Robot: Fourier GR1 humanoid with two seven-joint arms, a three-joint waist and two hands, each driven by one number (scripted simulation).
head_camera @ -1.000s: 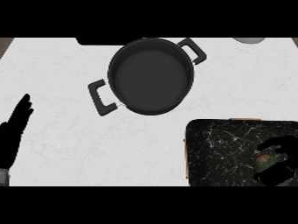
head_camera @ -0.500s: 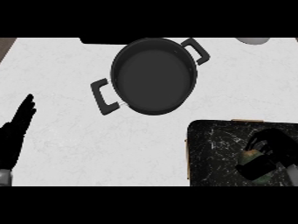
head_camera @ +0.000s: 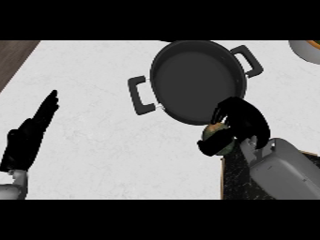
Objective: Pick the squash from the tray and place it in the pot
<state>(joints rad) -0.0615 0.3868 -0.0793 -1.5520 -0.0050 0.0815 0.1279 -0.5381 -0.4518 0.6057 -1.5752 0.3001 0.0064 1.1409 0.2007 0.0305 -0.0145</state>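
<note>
while the squash (head_camera: pixel 216 137) is held in the curled fingers of the right hand (head_camera: pixel 240 120), risk remains.
if released short of the pot (head_camera: pixel 197 79), its near rim could be struck; the left hand (head_camera: pixel 28 140) rests open.

The light was bright and even all over the white counter (head_camera: pixel 100 93). No dark shadows fell beside the pot (head_camera: pixel 197 79) at 12 o'clock. Nothing shone with glare. The black hands looked like flat dark shapes with little detail. The edges looked straight, not bent.
</note>
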